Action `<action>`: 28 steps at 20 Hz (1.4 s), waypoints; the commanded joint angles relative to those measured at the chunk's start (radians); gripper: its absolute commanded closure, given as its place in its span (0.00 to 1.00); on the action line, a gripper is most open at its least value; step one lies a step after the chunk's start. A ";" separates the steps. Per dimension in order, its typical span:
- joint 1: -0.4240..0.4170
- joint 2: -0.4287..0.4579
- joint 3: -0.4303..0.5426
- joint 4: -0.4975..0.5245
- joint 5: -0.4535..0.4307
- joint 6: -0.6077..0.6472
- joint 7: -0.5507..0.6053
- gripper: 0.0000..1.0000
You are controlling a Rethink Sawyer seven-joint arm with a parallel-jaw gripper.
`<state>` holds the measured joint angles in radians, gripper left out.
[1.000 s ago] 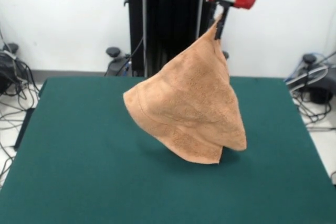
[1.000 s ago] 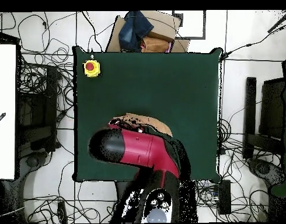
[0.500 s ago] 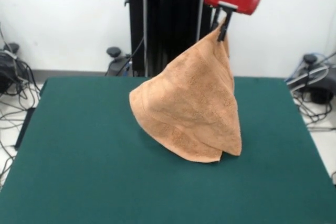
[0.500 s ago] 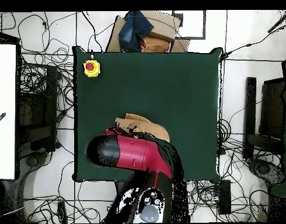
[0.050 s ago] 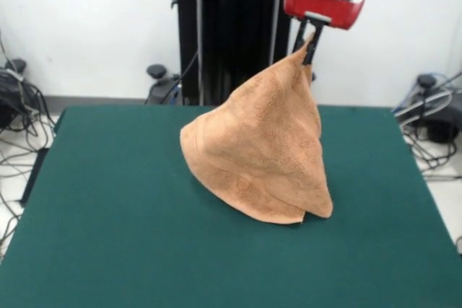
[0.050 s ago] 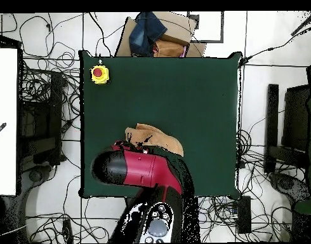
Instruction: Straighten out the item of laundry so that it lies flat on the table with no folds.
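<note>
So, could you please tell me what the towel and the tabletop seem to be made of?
Towel: looks like orange-tan terry cloth, with a nubby matte surface and soft drape.
Table: its top looks like dark green felt or a similar fabric, being matte, even and without glare; I cannot tell for certain.

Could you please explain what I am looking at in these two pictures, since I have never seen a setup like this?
This is a robot arm, red and black, working at a green table. One picture looks across the table at the robot; the other looks straight down from above. The gripper at the arm's end has its jaws shut on one corner of an orange-tan towel, lifting it into a tent shape while its lower edge rests on the table. From above, the arm hides most of the towel. A yellow box with a red button sits near one table corner.
</note>
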<state>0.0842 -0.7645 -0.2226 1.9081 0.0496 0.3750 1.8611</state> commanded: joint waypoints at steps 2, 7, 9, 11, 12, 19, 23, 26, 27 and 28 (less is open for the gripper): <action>0.016 0.045 0.078 0.114 0.055 -0.073 0.233 1.00; 0.019 0.038 0.065 0.133 0.060 -0.066 0.229 1.00; 0.004 0.035 0.068 0.149 0.053 -0.074 0.217 1.00; -0.019 0.028 0.075 0.169 0.044 -0.089 0.201 1.00; -0.034 0.021 0.080 0.185 0.037 -0.102 0.191 1.00; -0.203 0.030 0.160 0.342 -0.048 -0.314 0.151 1.00; -0.297 0.062 0.194 0.406 -0.125 -0.434 0.149 1.00; -0.353 0.077 0.208 0.440 -0.179 -0.489 0.150 1.00; -0.371 0.086 0.214 0.450 -0.197 -0.510 0.153 1.00; -0.388 0.098 0.219 0.459 -0.215 -0.530 0.157 1.00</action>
<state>-0.2286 -0.7305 -0.1454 2.2250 -0.0641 -0.0679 1.8611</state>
